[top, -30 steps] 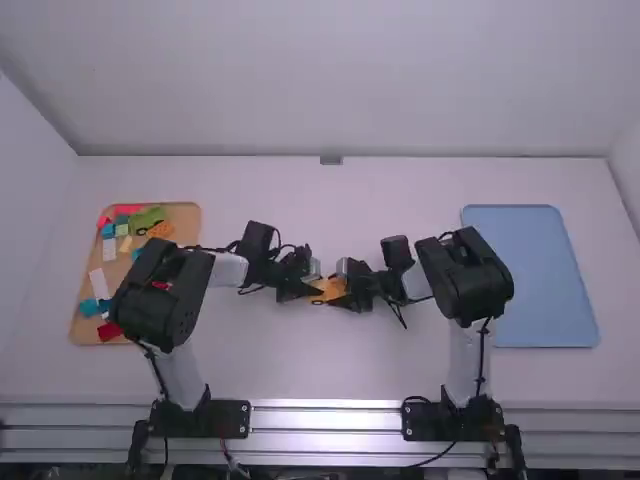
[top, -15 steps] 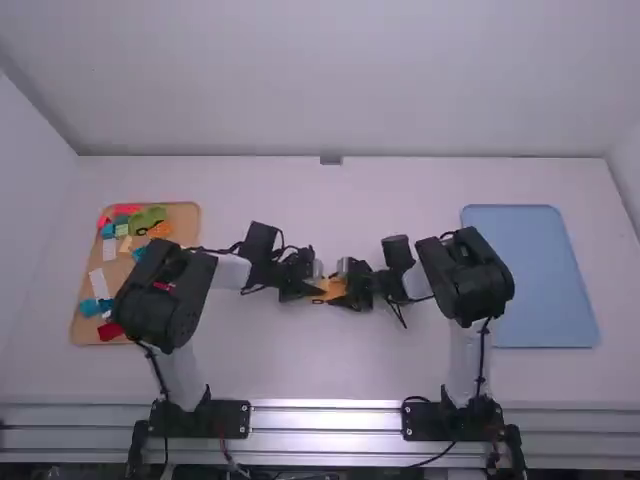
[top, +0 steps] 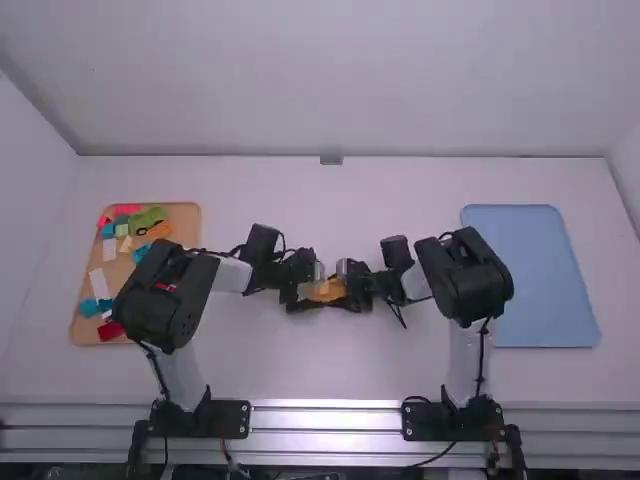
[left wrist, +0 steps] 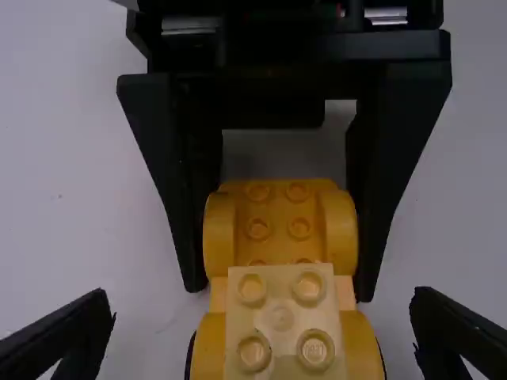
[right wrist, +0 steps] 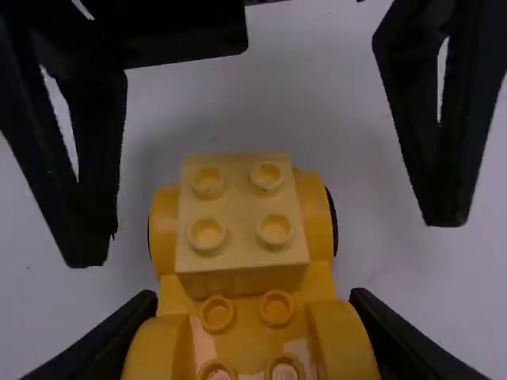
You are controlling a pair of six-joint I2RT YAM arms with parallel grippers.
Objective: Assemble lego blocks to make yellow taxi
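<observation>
- R end effector (right wrist: 253,299) grips yellow car (right wrist: 245,340), mid tabletop (top: 320,360).
- L end effector (left wrist: 261,299) open, astride pale block (left wrist: 285,352) end.
- Long axis runs btwn 2 grips; L prob. closes across it.

Bench (top: 325,365): white, flat top, pale and plain, with small specks visible at close range. Far wall (top: 320,80): upright, pale, smooth, running the full width behind the bench. Left wall (top: 30,220): pale, meets the far wall at a corner line. Right wall (top: 628,170): partly in view, same finish. Thin dark seam (top: 220,156) along the bench's far edge; small grey fitting (top: 331,160) at its middle. Near edge: ribbed metal rail (top: 325,420), bright reflections noted at centre. Lighting: diffuse, soft shadows on the bench; light source cannot be determined.
</observation>
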